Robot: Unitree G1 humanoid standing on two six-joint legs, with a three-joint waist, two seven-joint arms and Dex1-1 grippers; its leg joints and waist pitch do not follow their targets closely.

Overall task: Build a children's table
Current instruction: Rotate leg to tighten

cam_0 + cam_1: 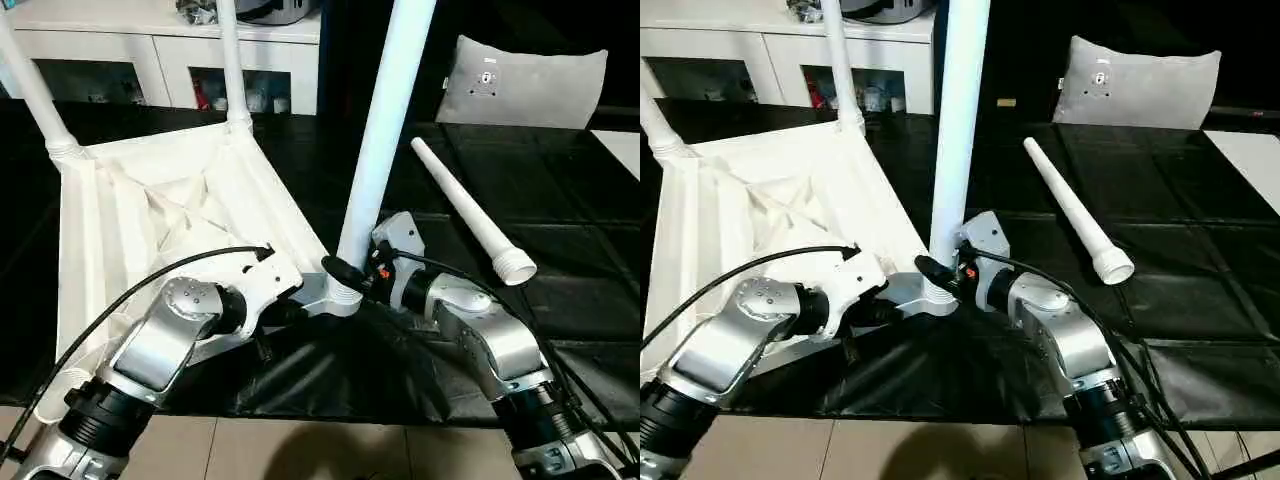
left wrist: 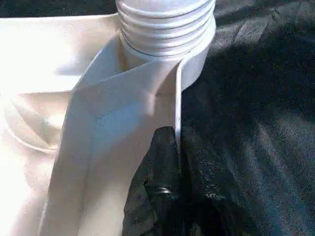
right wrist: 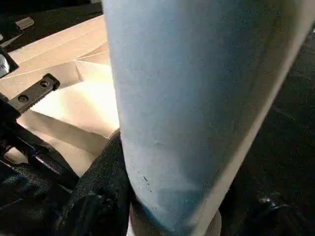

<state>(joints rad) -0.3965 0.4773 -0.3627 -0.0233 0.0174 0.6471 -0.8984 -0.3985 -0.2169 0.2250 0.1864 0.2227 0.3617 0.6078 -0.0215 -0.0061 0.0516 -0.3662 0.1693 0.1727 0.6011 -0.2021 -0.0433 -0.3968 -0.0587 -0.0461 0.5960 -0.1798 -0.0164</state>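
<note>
Black sheeting underfoot; my right pincer (image 1: 952,272) grips the leg (image 1: 958,120), left pincer (image 2: 162,196) pinches the tabletop (image 1: 130,200) rim; tilting could cross-thread.

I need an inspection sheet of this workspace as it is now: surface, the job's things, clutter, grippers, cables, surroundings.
Surface: black sheet covers the work area; pale floor tiles at its near edge.
Job's things: white tabletop lies underside up; two legs stand in its far corners; a third leg stands in the near corner socket; a loose leg lies on the sheet.
Clutter: nothing seen.
Grippers: left gripper shut on the tabletop's rim near the socket; right gripper shut on the third leg near its base.
Cables: black cables run along both forearms.
Surroundings: white cabinet and grey cushion behind.
</note>
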